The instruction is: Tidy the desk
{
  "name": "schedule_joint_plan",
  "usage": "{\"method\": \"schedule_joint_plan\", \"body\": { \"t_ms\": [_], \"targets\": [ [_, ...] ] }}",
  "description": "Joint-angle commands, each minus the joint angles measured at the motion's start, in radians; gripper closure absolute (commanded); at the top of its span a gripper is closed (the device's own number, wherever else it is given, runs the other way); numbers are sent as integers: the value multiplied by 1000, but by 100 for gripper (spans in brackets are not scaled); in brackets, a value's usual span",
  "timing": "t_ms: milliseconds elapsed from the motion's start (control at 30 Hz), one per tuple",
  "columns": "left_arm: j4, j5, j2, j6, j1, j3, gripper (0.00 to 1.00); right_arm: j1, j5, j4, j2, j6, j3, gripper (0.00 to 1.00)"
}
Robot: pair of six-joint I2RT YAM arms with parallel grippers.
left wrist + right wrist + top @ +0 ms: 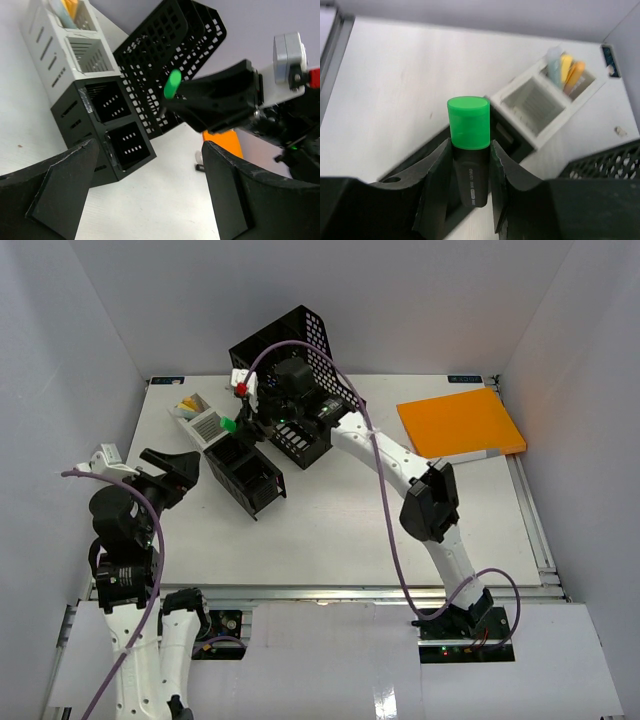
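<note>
As it lies, the desk (340, 540) spans left-right.

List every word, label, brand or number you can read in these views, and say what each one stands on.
No text in any view can be read.
Green-capped highlighter: small white print on its black barrel, too blurred to read.
Small dark label at the far edge of the desk: too small to read.
</note>
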Motion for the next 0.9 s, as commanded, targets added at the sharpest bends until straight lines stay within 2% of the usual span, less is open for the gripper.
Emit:
{"method": "schedule_joint_plan", "body": {
  "t_ms": [0, 100, 267, 367, 467, 667, 733, 867],
  "targets": [
    [-55, -113, -6, 44, 4, 23, 4, 1, 101, 635, 122, 430, 50, 92],
    [-59, -142, -14, 61, 4, 20, 4, 16, 181, 836, 195, 484, 72, 92],
    [-36, -141, -30, 69, 3, -19, 5, 36, 297, 1028, 311, 490, 87, 92],
    [-25, -139, -37, 80, -3, -43, 5, 42, 387, 1114, 369, 490, 92, 92],
    [-21, -148, -44, 85, -7, -60, 5, 49, 399, 1151, 432, 503, 145, 92],
    [-10, -131, -50, 76, -10, -86, 4, 88, 405, 1215, 458, 473, 83, 91],
    [-11, -128, -53, 79, -10, -86, 4, 97, 417, 1226, 469, 450, 77, 83],
    [-3, -100, -58, 87, -10, -86, 5, 93, 412, 1229, 463, 419, 70, 40]
  ]
}}
